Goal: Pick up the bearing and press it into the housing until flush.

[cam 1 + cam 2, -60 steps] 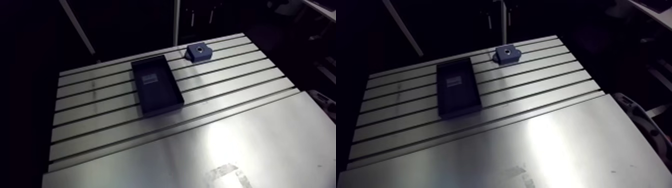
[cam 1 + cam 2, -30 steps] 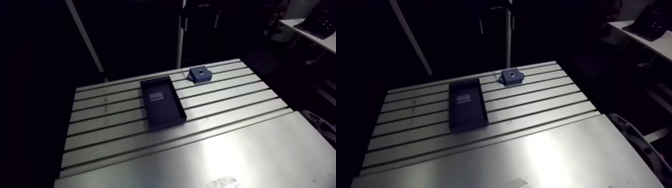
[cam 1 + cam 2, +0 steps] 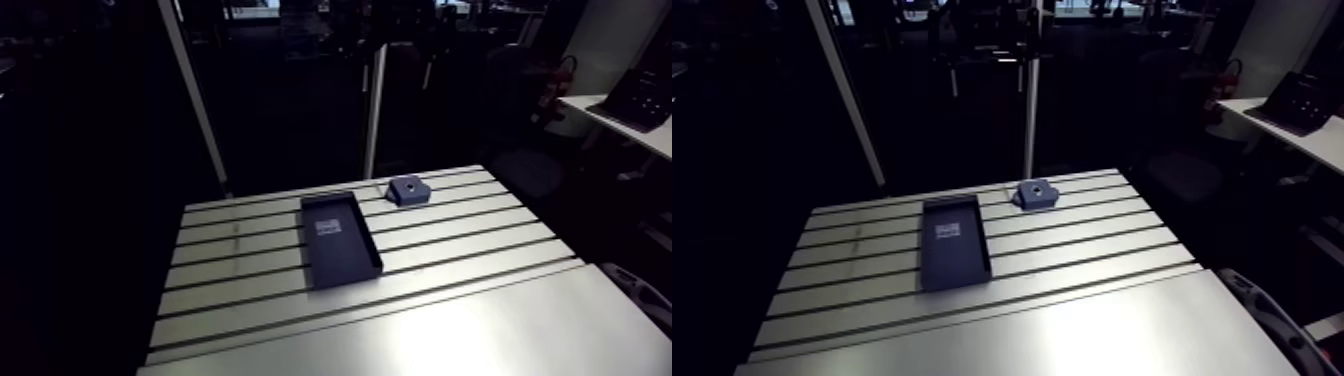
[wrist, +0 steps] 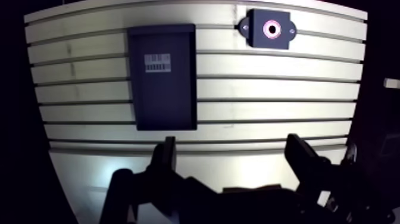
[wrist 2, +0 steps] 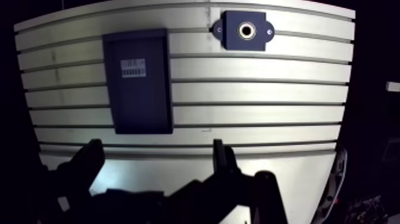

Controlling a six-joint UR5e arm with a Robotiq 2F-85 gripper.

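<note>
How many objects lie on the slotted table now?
2. A dark labelled tray lies ahead of the gripper; a blue housing sits apart, beside the tray's far end. The bearing shows; it sits in the housing.

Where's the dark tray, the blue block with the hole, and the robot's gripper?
Dark tray [image 4: 163,98]: wrist view, bare floor between its label and the gripper.
Blue housing [image 4: 271,28]: wrist view, its round hole.
Gripper [image 4: 231,143]: wrist view, midway between its open fingertips.

Ahead of spread, empty claw [image 4: 231,143]: tray [image 4: 163,104], housing [image 4: 271,42]
</note>
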